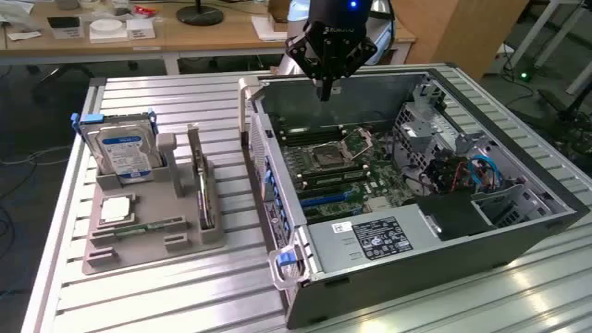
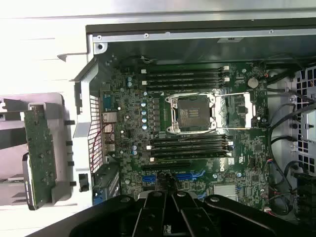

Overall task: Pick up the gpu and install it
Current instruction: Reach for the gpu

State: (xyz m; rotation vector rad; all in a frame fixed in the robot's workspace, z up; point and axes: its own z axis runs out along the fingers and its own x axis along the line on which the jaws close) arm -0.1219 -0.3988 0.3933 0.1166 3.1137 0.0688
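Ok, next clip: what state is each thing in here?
computer case: side open.
gripper: shut, empty, above the computer case.
gpu: on edge in grey holder, untouched.
CPU socket: plate flipped open.
hard drive: upright in grey holder.

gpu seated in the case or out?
Out. The gpu stands on edge in the grey holder outside the computer case; the motherboard's blue slots are bare.

surface: slatted metal table [image 1: 166, 298] | on it: grey parts holder [image 1: 138, 253], open computer case [image 1: 444, 270]
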